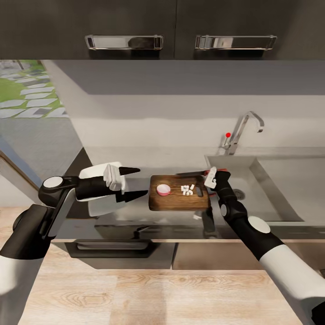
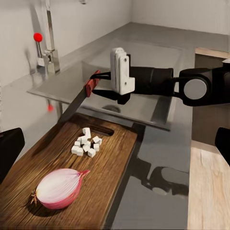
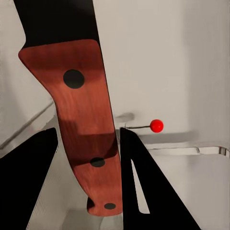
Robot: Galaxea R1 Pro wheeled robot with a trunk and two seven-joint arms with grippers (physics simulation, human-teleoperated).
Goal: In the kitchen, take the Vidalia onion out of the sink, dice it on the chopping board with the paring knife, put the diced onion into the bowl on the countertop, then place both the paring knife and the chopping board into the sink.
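The dark wooden chopping board (image 1: 177,201) lies on the countertop (image 1: 180,222) just left of the sink (image 1: 275,189). On it sit a half Vidalia onion (image 1: 163,189) (image 2: 60,188), cut face down, and several small white diced pieces (image 1: 187,190) (image 2: 86,145). My right gripper (image 1: 210,175) (image 3: 87,130) is shut on the paring knife's red-brown handle (image 3: 86,120) (image 2: 91,86). The dark blade (image 1: 189,173) slopes down to the board's far edge. My left gripper (image 1: 142,181) is open, hovering over the white bowl (image 1: 93,173) left of the board.
The chrome tap (image 1: 242,130) with a red knob (image 1: 228,134) (image 3: 156,125) stands behind the sink's left end. Black upper cabinets with chrome handles (image 1: 124,42) hang overhead. The steel drainboard (image 1: 293,176) stretches to the right. Light wood floor (image 1: 158,293) lies below the counter's front edge.
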